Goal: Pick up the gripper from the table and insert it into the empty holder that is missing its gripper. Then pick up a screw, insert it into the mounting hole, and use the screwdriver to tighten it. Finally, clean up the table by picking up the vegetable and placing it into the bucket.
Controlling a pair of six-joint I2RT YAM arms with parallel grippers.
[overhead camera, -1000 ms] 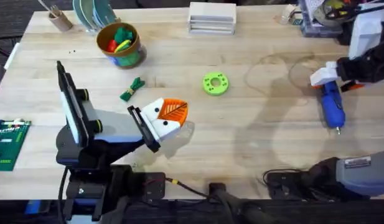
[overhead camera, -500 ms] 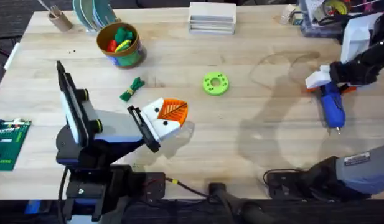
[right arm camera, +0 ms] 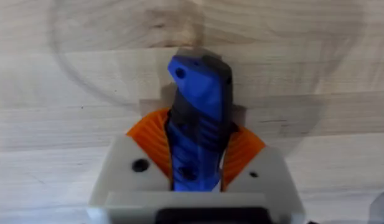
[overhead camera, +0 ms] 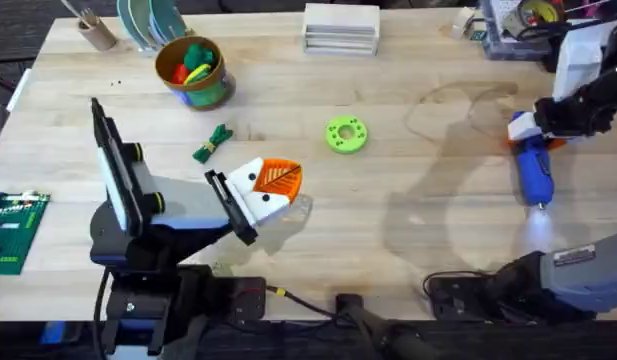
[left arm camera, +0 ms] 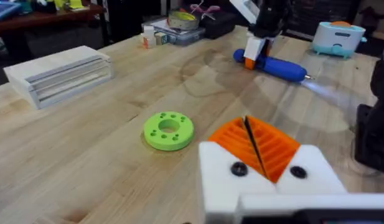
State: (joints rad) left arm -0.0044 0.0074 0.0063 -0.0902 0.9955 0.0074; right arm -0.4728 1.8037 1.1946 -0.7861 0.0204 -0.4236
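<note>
The blue pen-shaped electric screwdriver (overhead camera: 533, 170) lay well to the right of the round bright-green disc (overhead camera: 346, 134) in the overhead view, its thin metal tip pointing toward the near table edge and casting a bright spot on the wooden table (overhead camera: 408, 240). The right gripper (overhead camera: 528, 126) pinched its rear end. The left gripper (overhead camera: 271, 186), white with orange ribbed pads pressed together, rested just near-left of the disc. The small dark-green leafy toy vegetable (overhead camera: 213, 143) lay left of the disc, and the round bucket with orange-yellow rim (overhead camera: 192, 72) stood farther beyond that, with colourful toy pieces inside.

In the left wrist view, the left gripper (left arm camera: 257, 146) had its orange pads (left arm camera: 276, 149) closed flat against each other, gripping nothing. The disc (left arm camera: 168, 130) sat just beside them. Past the disc, the screwdriver (left arm camera: 272, 64) lay on the table (left arm camera: 86, 155) with the right gripper (left arm camera: 257, 48) clamped on its blue rear end.

In the right wrist view, the right gripper (right arm camera: 196, 155) squeezed the screwdriver's (right arm camera: 198, 106) blue body between orange pads (right arm camera: 244, 152).
</note>
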